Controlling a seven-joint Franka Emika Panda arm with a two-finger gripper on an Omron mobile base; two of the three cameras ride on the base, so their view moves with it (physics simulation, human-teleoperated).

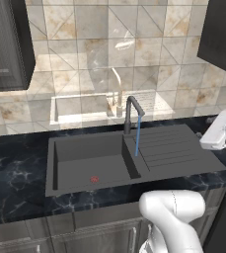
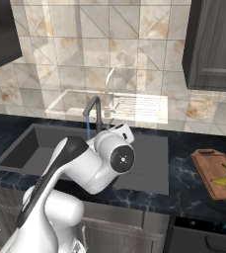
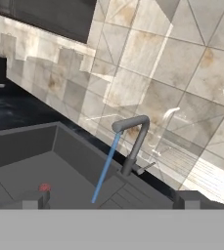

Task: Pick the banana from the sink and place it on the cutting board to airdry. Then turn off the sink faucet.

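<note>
Over on the right base view, the banana lies flat on the cutting board, which sits on the dark marbled counter well to the right of the sink, clear of its drainboard. The banana is small, curved and yellow with a darker tip, resting toward the board's near right edge; the board is brown wood with a darker rim and a handle slot at its far end. The left base view gives the open look into the sink: a dark grey basin with a small red drain ring on its floor and a ribbed drainboard to the right of the basin. The sink faucet stands at the sink's back edge, and a thin blue stream of water runs from its spout down to the inner edge of the drainboard, so the tap is on. In the hand view the sink faucet sits near centre, its blue stream slanting down, the red ring on the basin floor to its left. The gripper has its two dark fingertips set far apart at the bottom corners, holding nothing, apart from the faucet.
</note>
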